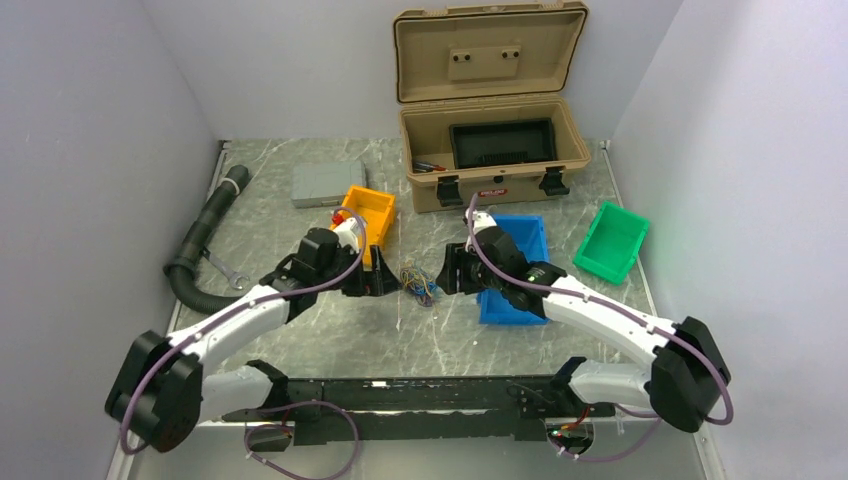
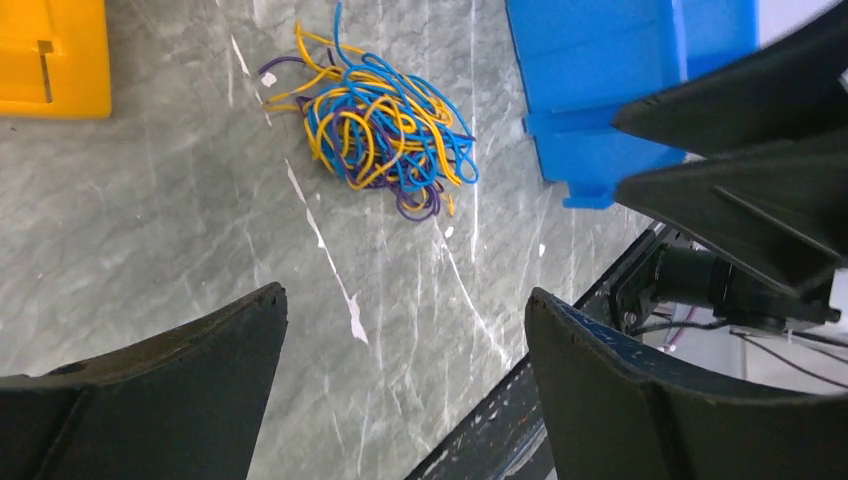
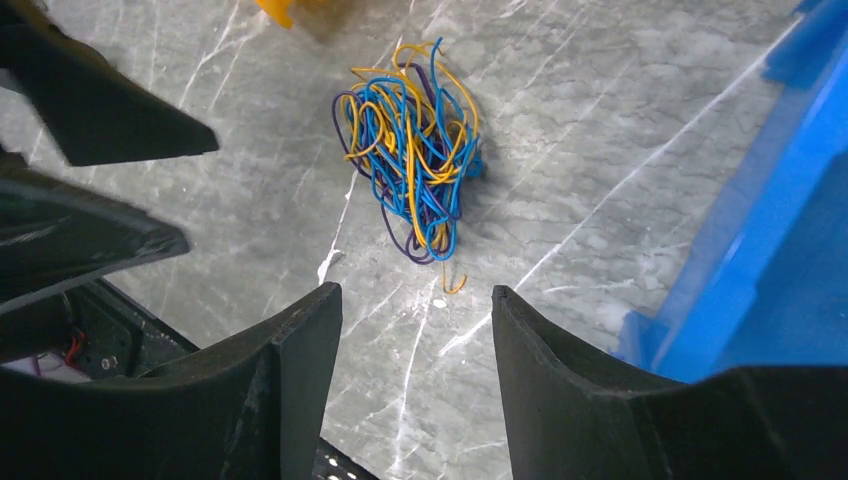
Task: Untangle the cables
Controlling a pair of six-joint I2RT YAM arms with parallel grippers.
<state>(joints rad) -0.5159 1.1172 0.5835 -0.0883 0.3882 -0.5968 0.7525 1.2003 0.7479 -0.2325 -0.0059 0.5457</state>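
Note:
The cables [image 1: 419, 283] lie as one small tangled clump of thin yellow, blue and purple wires on the marble table between my two grippers. In the left wrist view the cables [image 2: 375, 125] rest beyond my left gripper [image 2: 405, 298], which stands wide open and holds nothing. In the right wrist view the cables [image 3: 415, 145] sit just past my right gripper [image 3: 415, 290], whose jaws are apart with only bare table between them. From above, the left gripper [image 1: 385, 281] is left of the clump and the right gripper [image 1: 447, 277] is right of it.
A yellow bin [image 1: 368, 215] stands behind the left gripper and a blue bin [image 1: 520, 265] under the right arm. A green bin [image 1: 612, 240] sits at the right, an open tan case [image 1: 492, 150] at the back, a black corrugated hose [image 1: 200, 245] and a wrench [image 1: 228, 272] at the left.

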